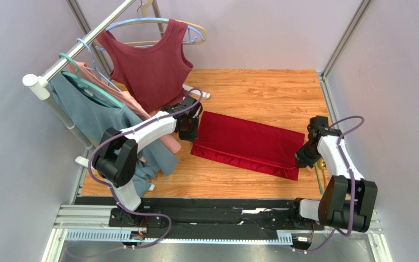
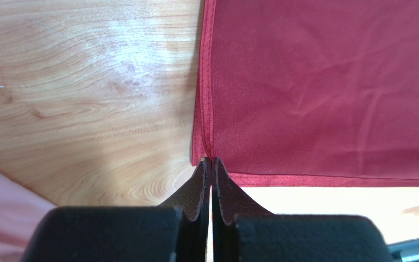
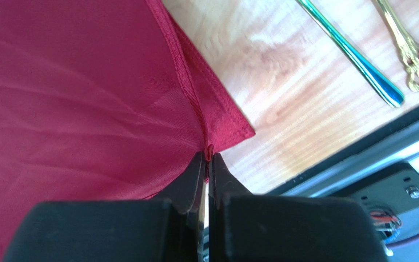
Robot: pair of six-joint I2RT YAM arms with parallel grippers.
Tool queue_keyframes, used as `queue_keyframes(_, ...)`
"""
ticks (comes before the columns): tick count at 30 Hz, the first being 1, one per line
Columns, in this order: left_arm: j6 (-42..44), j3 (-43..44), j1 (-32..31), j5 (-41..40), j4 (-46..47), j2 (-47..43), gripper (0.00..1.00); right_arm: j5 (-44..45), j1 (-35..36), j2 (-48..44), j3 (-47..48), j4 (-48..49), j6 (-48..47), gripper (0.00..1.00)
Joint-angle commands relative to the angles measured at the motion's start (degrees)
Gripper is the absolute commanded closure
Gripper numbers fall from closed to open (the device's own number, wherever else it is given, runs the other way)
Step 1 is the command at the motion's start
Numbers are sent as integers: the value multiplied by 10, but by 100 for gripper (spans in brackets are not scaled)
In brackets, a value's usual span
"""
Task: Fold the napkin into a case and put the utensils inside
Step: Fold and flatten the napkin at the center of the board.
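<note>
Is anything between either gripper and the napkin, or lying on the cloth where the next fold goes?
Nothing visible. The left gripper and right gripper are each shut on a hemmed corner of the napkin, at opposite ends. Its surface is bare; the utensils lie off the cloth, beside it.

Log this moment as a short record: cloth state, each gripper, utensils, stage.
napkin: folded double into an oblong, lying on the wooden table
left gripper: shut on a corner at its left end
right gripper: shut on a corner at its right end
utensils: two handles visible, on the table beside the napkin
stage: case not yet finished
</note>
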Motion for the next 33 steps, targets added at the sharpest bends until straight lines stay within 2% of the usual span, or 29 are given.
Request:
queue_keyframes(1,0,-7,1,11,-16,-39,100,10,0,-42,-4,-52,12,100)
queue_keyframes(11,-5,-54,1,22,11,-29,100,2,7,-67,-49,-64,54,100)
queue_keyframes(23,-2,-83,1,21,30,-8,100,-10,7,8,-118,21,91,100)
queue_keyframes(29,-14,-75,0,7,40,19,100,-19,9,56,-111,69,78,100)
queue_keyframes(33,-13,-34,1,-13,23,44,100,-4,9,93,-75,82,69,100)
